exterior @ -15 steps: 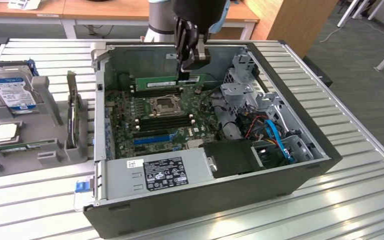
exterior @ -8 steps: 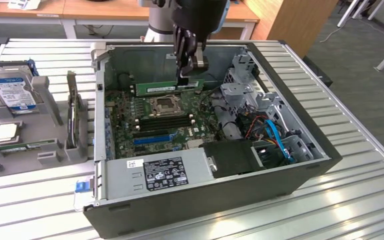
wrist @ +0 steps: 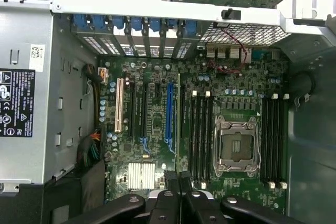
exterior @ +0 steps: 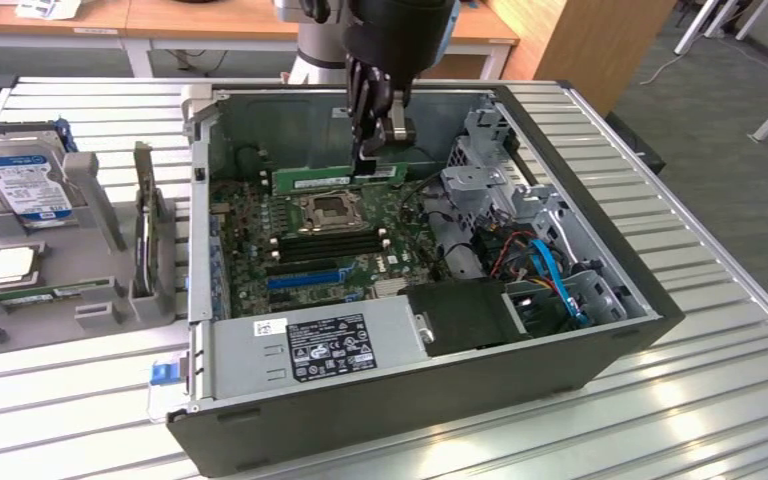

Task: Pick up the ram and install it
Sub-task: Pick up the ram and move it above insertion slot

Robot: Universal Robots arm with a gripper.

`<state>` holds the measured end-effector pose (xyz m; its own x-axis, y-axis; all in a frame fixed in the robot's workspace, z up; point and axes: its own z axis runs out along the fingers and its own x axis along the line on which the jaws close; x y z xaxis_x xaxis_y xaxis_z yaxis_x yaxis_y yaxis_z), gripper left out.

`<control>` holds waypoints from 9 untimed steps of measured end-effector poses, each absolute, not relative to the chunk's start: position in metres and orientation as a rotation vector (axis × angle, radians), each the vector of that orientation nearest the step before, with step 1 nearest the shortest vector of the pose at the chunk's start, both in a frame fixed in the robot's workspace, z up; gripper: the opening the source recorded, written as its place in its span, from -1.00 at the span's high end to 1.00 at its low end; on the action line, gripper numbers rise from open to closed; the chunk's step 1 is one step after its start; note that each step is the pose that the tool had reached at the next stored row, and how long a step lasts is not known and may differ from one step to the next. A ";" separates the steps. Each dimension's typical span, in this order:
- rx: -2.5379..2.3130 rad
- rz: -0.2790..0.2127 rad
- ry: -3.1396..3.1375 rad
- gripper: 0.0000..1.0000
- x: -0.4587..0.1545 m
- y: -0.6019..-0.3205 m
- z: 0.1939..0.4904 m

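My gripper (exterior: 373, 163) hangs inside the open computer case (exterior: 624, 330), shut on the ram (exterior: 317, 180), a long green stick held level on its edge. In the exterior view the ram floats above the motherboard, just beyond the processor socket (exterior: 331, 210) and apart from the black memory slots (exterior: 333, 243). In the wrist view the ram (wrist: 178, 124) appears edge-on as a thin line running out from between my black fingers (wrist: 167, 200). There it lies between the blue slot (wrist: 169, 114) and a bank of black memory slots (wrist: 201, 129).
A power supply (exterior: 317, 342) fills the case's near end, and drive cages and cables (exterior: 531, 260) fill its right in the exterior view. Outside, on the exterior view's left, a grey holder (exterior: 91, 300) carries a hard drive (exterior: 24, 185), a square silver chip (exterior: 8, 265) and another green stick (exterior: 64, 292).
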<state>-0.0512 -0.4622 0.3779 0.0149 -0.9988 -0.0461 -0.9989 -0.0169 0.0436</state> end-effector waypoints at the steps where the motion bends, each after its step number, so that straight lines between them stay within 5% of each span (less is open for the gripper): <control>1: -2.235 0.100 2.203 0.76 -0.051 -0.462 0.378; 9: -2.196 0.100 2.241 0.76 -0.051 -0.462 0.376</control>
